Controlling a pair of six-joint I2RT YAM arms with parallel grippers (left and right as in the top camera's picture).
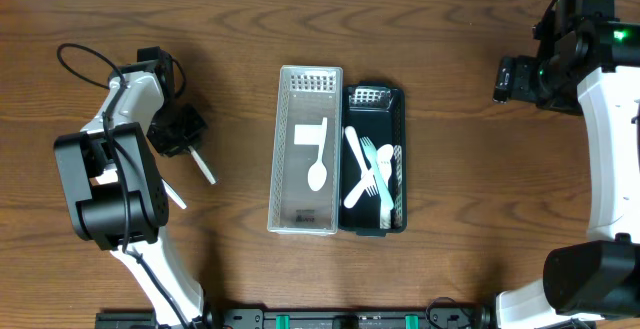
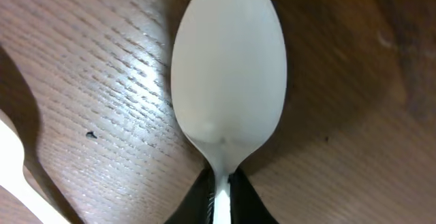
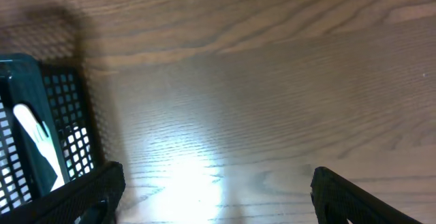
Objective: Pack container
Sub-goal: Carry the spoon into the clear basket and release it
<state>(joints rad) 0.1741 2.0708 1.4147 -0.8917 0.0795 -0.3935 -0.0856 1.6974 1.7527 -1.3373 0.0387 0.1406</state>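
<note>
My left pincer (image 2: 219, 195) is clamped tight on the thin neck of a white plastic spoon (image 2: 228, 67), just below its bowl, out on the left side of the desk (image 2: 88, 81) and well apart from both baskets. I judge this grip the weak point: the neck is narrow and slick, so the spoon could swivel between my fingertips (image 2: 196, 198) as I lift, droop bowl-down, or snap free. I cannot tell whether the bowl rests on the wood or hangs just above it. If it is touching, dragging it would twist it in my hold. A second white utensil (image 2: 15, 169) lies just beside the spoon, and a careless swing might knock it farther off. Farther out, the clear basket (image 1: 282, 149) holds a single spoon and touches the dark basket (image 1: 400, 119), which carries a crossed heap of white cutlery. A tilted spoon could catch a rim or drop into the wrong one. My right pincer (image 3: 218, 198) hangs wide and empty over bare wood beyond the dark basket, clear of my path. The desk is brown wood-grain laminate, smooth and glossy, with a bright glare patch, so anything dropped may slide. Of the room I see almost nothing beyond a pale strip past the far edge.
</note>
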